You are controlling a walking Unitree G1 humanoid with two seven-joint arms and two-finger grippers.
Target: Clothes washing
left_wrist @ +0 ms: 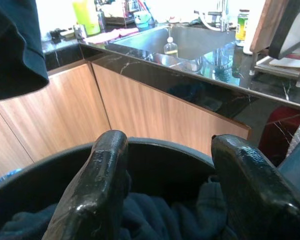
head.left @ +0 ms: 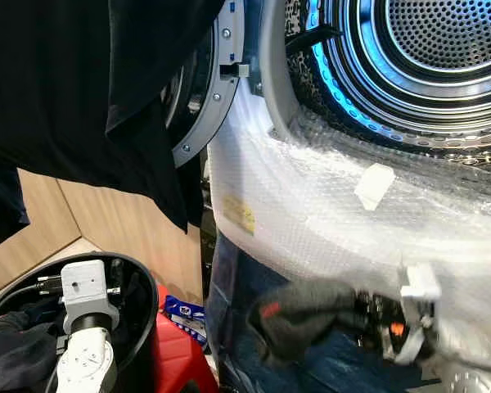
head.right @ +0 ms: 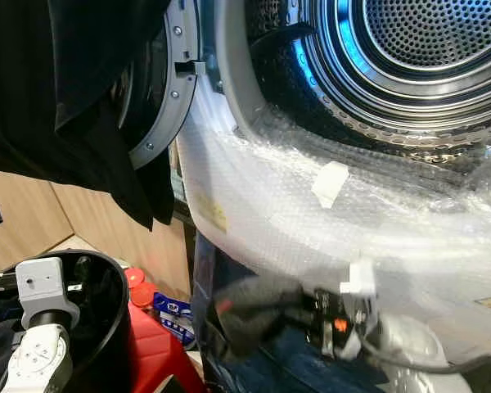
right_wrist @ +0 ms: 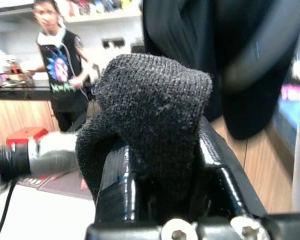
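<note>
The washer's open drum (head.left: 442,49) fills the upper right, its front lip wrapped in bubble wrap (head.left: 311,213). My right gripper (head.left: 327,315) is below that lip, shut on a black knitted cloth (right_wrist: 150,100) that covers its fingers. A large black garment (head.left: 82,82) hangs over the open door (head.left: 209,106) at the upper left. At the lower left stands a black basket (head.left: 139,278) with dark blue clothes (left_wrist: 155,215) inside. My left gripper (left_wrist: 165,185) is open just above those clothes, with nothing between its fingers.
A red stool (head.left: 176,352) stands beside the basket. Dark blue cloth (head.left: 229,286) hangs down the machine's front under the bubble wrap. Wooden cabinets (left_wrist: 140,110) and a black counter with a sink lie behind. A person (right_wrist: 60,75) stands at a far counter.
</note>
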